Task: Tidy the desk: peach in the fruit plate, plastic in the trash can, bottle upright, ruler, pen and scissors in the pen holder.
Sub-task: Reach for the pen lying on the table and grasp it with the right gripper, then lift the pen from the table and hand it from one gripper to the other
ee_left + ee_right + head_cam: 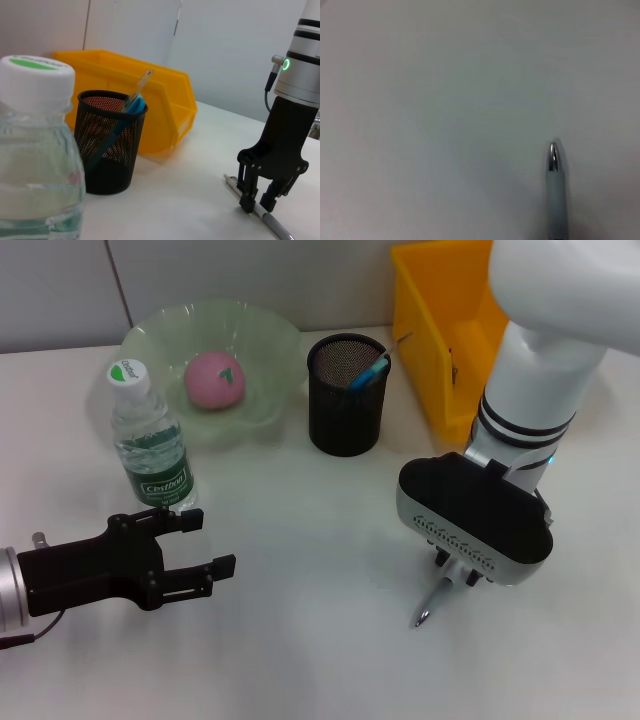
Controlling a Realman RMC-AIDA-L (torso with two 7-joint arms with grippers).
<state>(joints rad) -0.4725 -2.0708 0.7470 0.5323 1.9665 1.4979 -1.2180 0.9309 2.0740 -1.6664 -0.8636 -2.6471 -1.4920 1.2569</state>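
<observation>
My right gripper (447, 575) reaches down to the table with its fingers closing around a silver pen (424, 614). The left wrist view shows the right gripper (259, 202) astride the pen (272, 223), which lies on the table. The pen tip (552, 160) shows in the right wrist view. My left gripper (205, 543) is open and empty at the front left, just in front of the upright water bottle (150, 440). The pink peach (214, 380) sits in the green fruit plate (160, 335). The black mesh pen holder (345, 400) holds blue-handled scissors (135, 105) and a ruler (143, 81). The water bottle and the yellow bin are plastic.
A yellow bin (430, 330) stands at the back right, behind the pen holder, and it also shows in the left wrist view (170, 105). The bottle (35, 150) fills the near side of the left wrist view. White tabletop lies between the two grippers.
</observation>
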